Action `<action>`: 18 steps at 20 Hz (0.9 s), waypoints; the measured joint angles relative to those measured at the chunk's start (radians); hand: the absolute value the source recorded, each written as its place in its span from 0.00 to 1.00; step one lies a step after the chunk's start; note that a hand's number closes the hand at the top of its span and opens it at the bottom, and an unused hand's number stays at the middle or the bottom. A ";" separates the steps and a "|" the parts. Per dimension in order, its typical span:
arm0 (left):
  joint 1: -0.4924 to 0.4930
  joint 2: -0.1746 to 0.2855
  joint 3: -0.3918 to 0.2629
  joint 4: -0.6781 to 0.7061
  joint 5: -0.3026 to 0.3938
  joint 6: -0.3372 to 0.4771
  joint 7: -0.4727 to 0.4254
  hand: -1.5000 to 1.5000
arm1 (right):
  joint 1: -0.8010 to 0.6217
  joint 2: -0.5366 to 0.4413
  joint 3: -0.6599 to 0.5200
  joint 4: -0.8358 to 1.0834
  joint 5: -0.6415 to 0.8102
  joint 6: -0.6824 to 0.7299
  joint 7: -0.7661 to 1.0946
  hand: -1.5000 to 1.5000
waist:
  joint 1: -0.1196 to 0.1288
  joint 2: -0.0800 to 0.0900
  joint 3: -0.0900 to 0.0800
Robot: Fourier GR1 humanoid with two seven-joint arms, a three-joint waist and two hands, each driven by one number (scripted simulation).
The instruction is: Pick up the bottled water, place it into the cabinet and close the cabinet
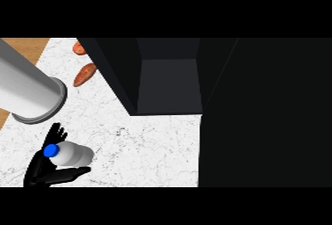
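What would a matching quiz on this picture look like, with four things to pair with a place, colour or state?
Things:
1. bottled water
2. cabinet
3. counter
4. orange-brown food pieces

Descriptions:
A. white with grey marbling
B. lying at the far left, beside the cabinet's side wall
C. standing between the open fingers of the left hand, blue cap showing
D. dark, its inside open to view

Pairs: 1-C, 2-D, 3-A, 4-B
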 measured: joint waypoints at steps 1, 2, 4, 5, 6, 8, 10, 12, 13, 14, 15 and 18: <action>-0.006 0.001 0.000 0.027 0.004 -0.014 -0.015 0.00 | 0.001 0.007 0.016 0.000 0.004 -0.005 0.001 0.00 | 0.001 0.000 0.000; -0.007 0.002 0.000 0.060 0.007 -0.036 -0.042 0.00 | 0.008 0.005 0.015 -0.001 0.005 -0.001 -0.007 0.00 | 0.001 0.000 0.000; -0.010 0.007 0.001 0.120 0.012 -0.071 -0.087 0.00 | 0.013 0.010 0.020 0.002 0.009 -0.001 -0.018 0.00 | 0.003 0.000 0.000; -0.023 0.000 -0.001 0.146 0.010 -0.072 -0.101 0.00 | 0.029 0.011 0.025 0.002 0.012 0.003 -0.032 0.00 | 0.001 0.000 0.000; -0.038 -0.004 0.001 0.169 0.014 -0.075 -0.112 0.00 | 0.036 0.009 0.019 0.001 0.013 0.005 -0.038 0.00 | 0.001 0.000 0.000; -0.069 -0.014 0.007 0.223 0.016 -0.070 -0.148 1.00 | 0.039 0.002 -0.003 0.001 0.011 0.011 -0.043 0.00 | 0.002 0.000 0.000; -0.090 -0.013 0.022 0.272 0.022 -0.064 -0.189 1.00 | 0.032 0.008 -0.001 0.003 0.013 0.006 -0.042 0.00 | 0.004 0.001 0.001; -0.110 -0.013 0.035 0.315 0.032 -0.062 -0.216 1.00 | 0.020 0.015 0.006 0.005 0.017 -0.002 -0.030 0.00 | 0.007 0.001 0.001; -0.122 -0.014 0.041 0.338 0.035 -0.062 -0.230 1.00 | 0.025 0.009 -0.003 0.002 0.015 0.002 -0.029 0.00 | 0.006 0.001 0.002; -0.134 -0.007 0.048 0.368 0.040 -0.075 -0.254 1.00 | 0.019 0.012 0.002 0.004 0.017 0.001 -0.028 0.00 | 0.006 0.001 0.002; -0.147 -0.004 0.053 0.392 0.046 -0.084 -0.265 1.00 | 0.007 0.012 -0.003 0.006 0.018 -0.002 -0.023 0.00 | 0.008 0.000 0.004; -0.184 0.005 0.072 0.452 0.069 -0.110 -0.283 1.00 | 0.016 0.009 -0.015 0.011 0.019 0.010 -0.039 0.00 | 0.006 -0.002 0.007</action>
